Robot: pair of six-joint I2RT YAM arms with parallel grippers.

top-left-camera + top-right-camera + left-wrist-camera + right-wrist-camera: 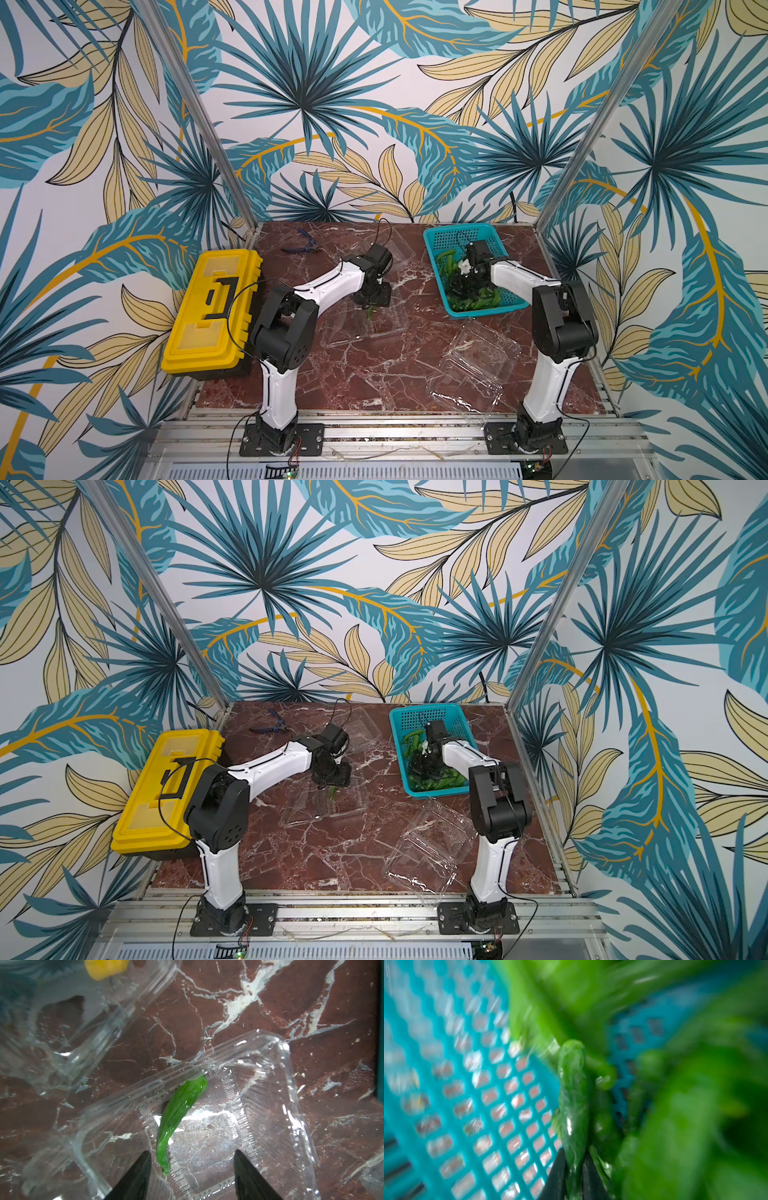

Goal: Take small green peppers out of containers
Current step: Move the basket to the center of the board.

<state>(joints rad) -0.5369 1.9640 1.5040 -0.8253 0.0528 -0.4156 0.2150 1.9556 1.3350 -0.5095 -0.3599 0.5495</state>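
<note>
Marble tabletop (332, 374) is the biggest thing here, and the yellow toolbox (212, 311) sits well away from both grippers, not involved.

Next down is the teal basket (457, 231). The right gripper (573, 1153) is down inside it, with the heap of small green peppers (478, 302) right around its fingers.

Then the containers, three clear clamshells as far as I can tell:
- The near clamshell (478, 365) lies open by the right arm's base, well apart from either gripper, and looks empty.
- The back clamshell (361, 727) is beyond the left gripper (191, 1153) and also looks empty, though clear plastic is hard to read.
- The middle clamshell (288, 1084) is directly under the left gripper.

Small stuff now. The left gripper's jaws stand wide open with nothing in them. One pepper (180, 1118) lies on the clamshell floor between the fingers, its thin end just beside one finger and well clear of the other. The right gripper's jaws are nearly closed, pinching a pepper (573, 1095) that hangs over the basket floor. That view is super blurry, but the pepper is clearly between the tips.

So I'd call it far from done: lift that one out of the basket, then on to the rest of the heap.
</note>
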